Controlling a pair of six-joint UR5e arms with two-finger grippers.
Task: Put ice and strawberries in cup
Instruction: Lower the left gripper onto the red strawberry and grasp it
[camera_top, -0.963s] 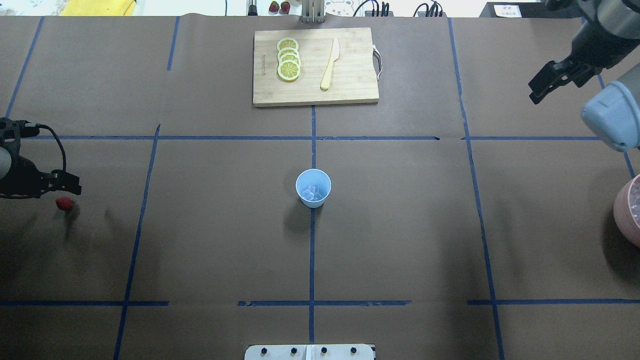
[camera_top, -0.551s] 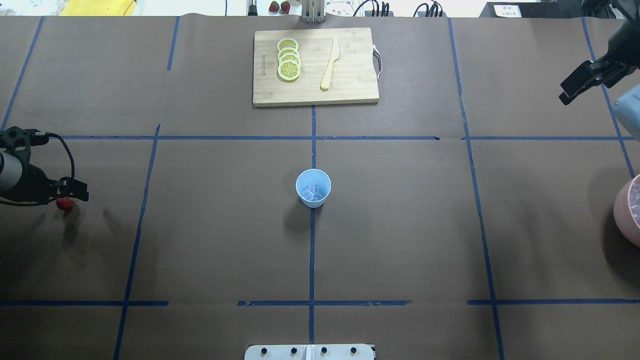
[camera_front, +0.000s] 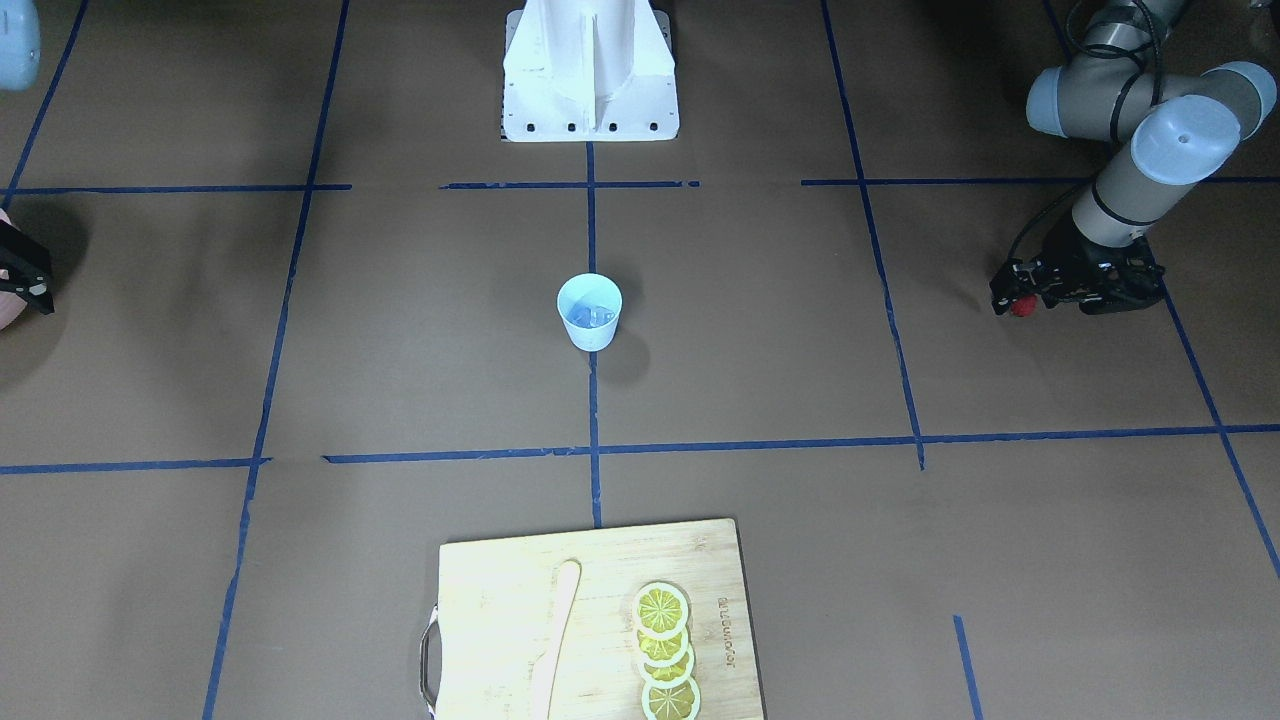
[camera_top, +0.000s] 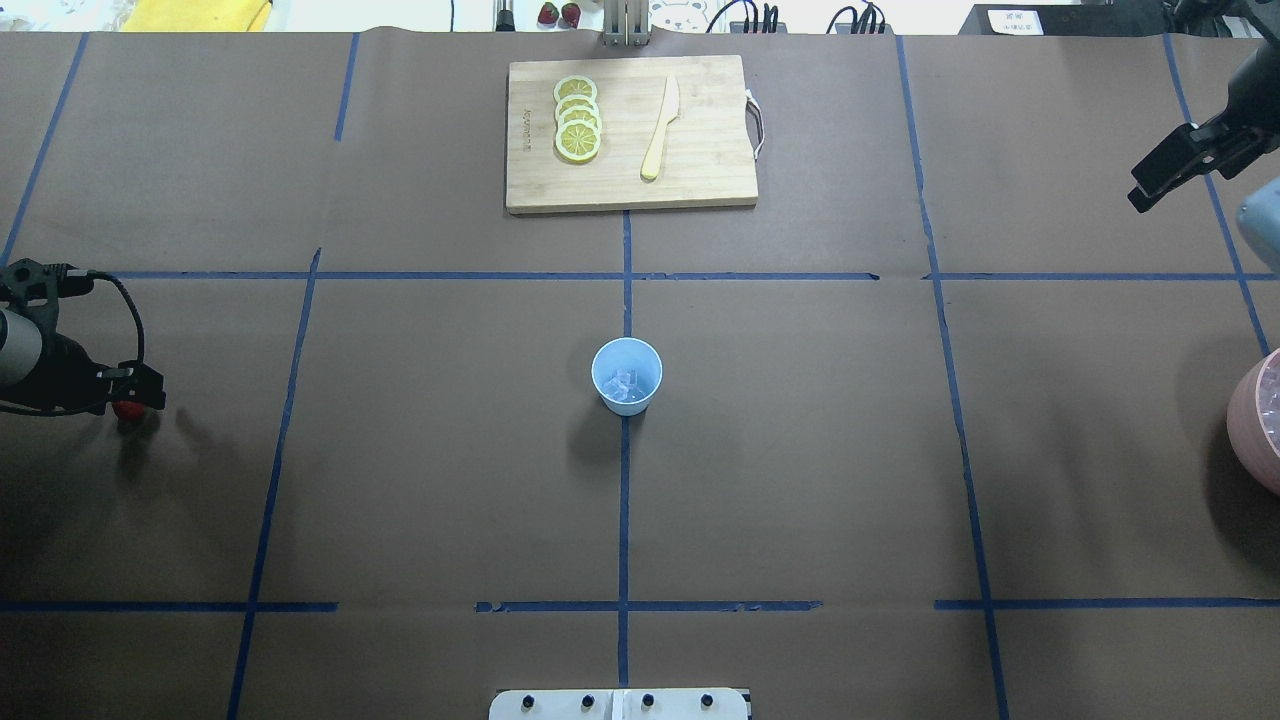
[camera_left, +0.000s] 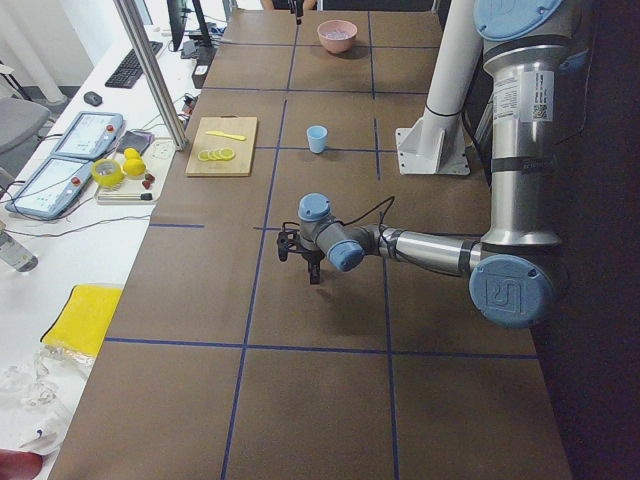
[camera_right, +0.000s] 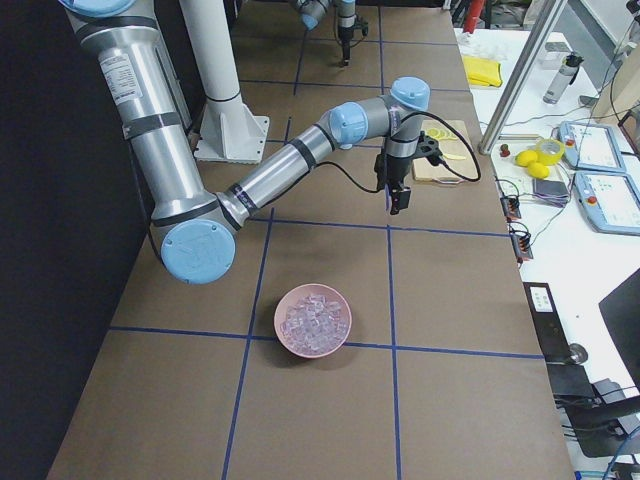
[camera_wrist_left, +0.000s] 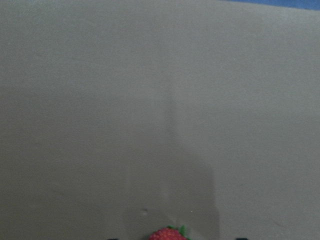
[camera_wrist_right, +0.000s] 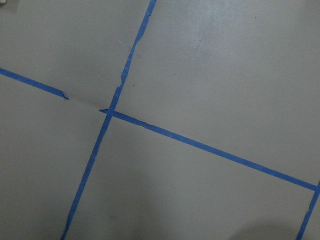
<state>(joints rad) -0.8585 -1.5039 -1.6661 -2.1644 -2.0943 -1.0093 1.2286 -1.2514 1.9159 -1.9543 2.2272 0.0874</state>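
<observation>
Mount: the white robot base plate (camera_top: 620, 703) sits at the middle of the table's (camera_top: 800, 470) near edge.
Bowl: a pink bowl (camera_right: 313, 322) stands at the right edge, about midway between the near and far edges, with a heap of clear ice cubes (camera_right: 315, 316) in it.
Berry: the strawberry (camera_top: 126, 408) lies on the brown paper close to the left edge, about midway between near and far.
Left claw: the left gripper (camera_front: 1012, 298) is low at the strawberry. In the wrist view the berry shows between two dark fingertips set well apart, with paper visible on either side, so the jaws stand wide and do not pinch it.
Cup: the pale-blue cup (camera_top: 627, 375) stands upright at the table's centre on the middle tape line, well apart from both arms.
Cup contents: a few pieces of ice (camera_top: 625, 384) lie at its bottom.
Right claw: the right gripper (camera_top: 1142, 192) hangs above the table toward the far right corner, holding nothing visible. I cannot tell how wide its jaws stand.
Board: a wooden cutting board (camera_top: 700, 160) lies at the middle of the far edge.
On the board: a row of overlapping lime slices (camera_top: 577, 120) and, beside them, a pale knife (camera_top: 661, 128).
</observation>
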